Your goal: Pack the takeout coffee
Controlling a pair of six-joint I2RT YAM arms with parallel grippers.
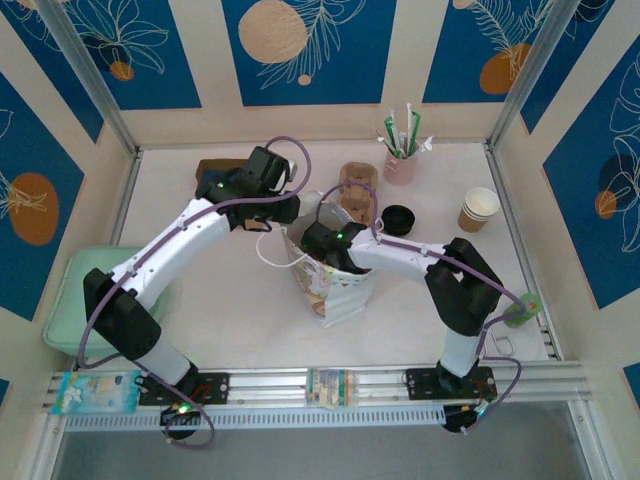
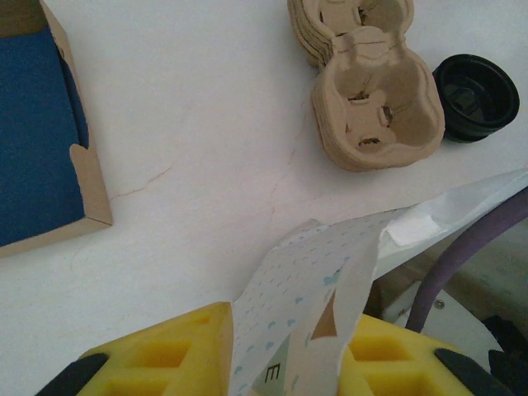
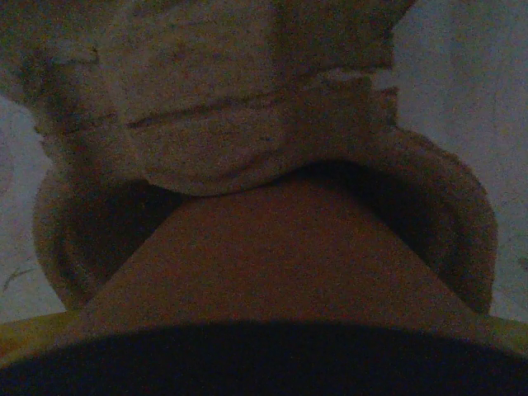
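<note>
The white patterned paper bag stands open at mid-table. My left gripper is part open at the bag's upper edge; in the left wrist view the bag's wall is between the yellow fingers. My right gripper reaches down into the bag's mouth. In the dim right wrist view the takeout coffee, tan with its black lid nearest the camera, lies between the jaws and sits in a round well of a pulp carrier. Whether the jaws touch the cup is hidden.
Behind the bag lie pulp cup carriers and black lids. A stack of lidless paper cups stands at the right, a pink holder with straws at the back. A green tray is on the left.
</note>
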